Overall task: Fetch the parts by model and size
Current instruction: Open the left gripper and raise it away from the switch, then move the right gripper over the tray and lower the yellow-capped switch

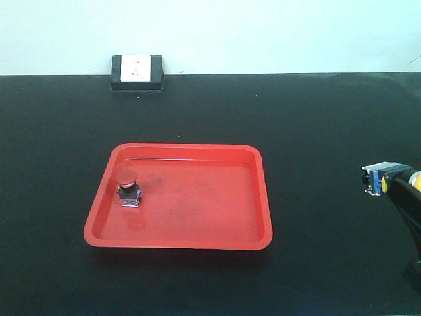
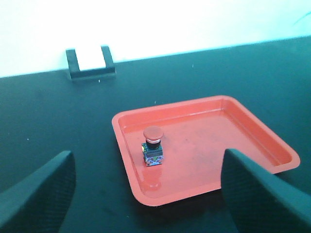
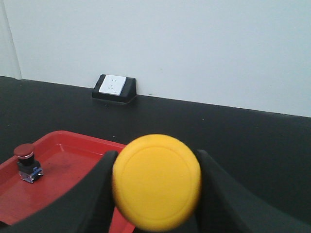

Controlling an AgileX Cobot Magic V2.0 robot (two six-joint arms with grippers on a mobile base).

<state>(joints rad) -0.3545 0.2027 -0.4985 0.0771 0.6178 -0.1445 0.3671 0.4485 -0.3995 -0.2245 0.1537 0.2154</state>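
A red-capped push-button switch (image 1: 128,189) (image 2: 153,146) (image 3: 26,163) stands upright in the left part of the red tray (image 1: 197,224) (image 2: 243,131) (image 3: 73,160). My right gripper (image 3: 156,182) is shut on the yellow-capped switch (image 3: 156,180), whose cap faces the wrist camera. In the front view that switch (image 1: 381,178) hangs above the table to the right of the tray, its bluish base pointing left. My left gripper (image 2: 146,194) is open, its fingers (image 2: 43,194) wide apart, held well back from the tray with nothing between them.
A white wall socket on a black wedge base (image 1: 137,72) (image 2: 90,61) (image 3: 114,87) sits at the table's far edge. The black tabletop (image 1: 316,131) surrounds the tray, with a pale wall behind.
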